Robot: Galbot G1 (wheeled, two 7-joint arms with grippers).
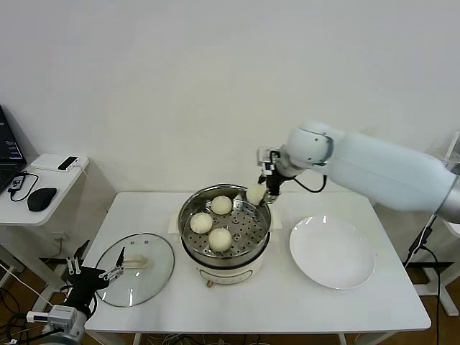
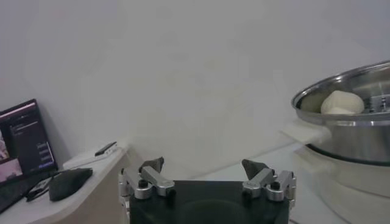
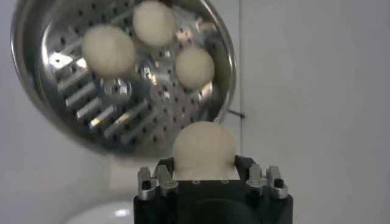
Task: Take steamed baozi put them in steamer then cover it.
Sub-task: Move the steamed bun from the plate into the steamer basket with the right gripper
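- Nearest me, the left gripper (image 1: 92, 271) is held level, well above the table's (image 1: 287, 309) near left corner, fingers spread wide and holding nothing; its arm is cut off by the head view's edge.
- Just beyond it, the glass lid (image 1: 136, 269) lies flat on the table, handle up, apart from the steamer.
- At table centre I see the steamer (image 1: 225, 233), with three buns (image 1: 220, 238) on its perforated tray; its base is partly hidden by the pot.
- Right of it sits a white plate (image 1: 333, 252).
- Farthest, the right gripper (image 1: 260, 192) pinches the fourth bun (image 3: 203, 148) over the steamer's far right rim; the fingertips are hidden behind the bun.
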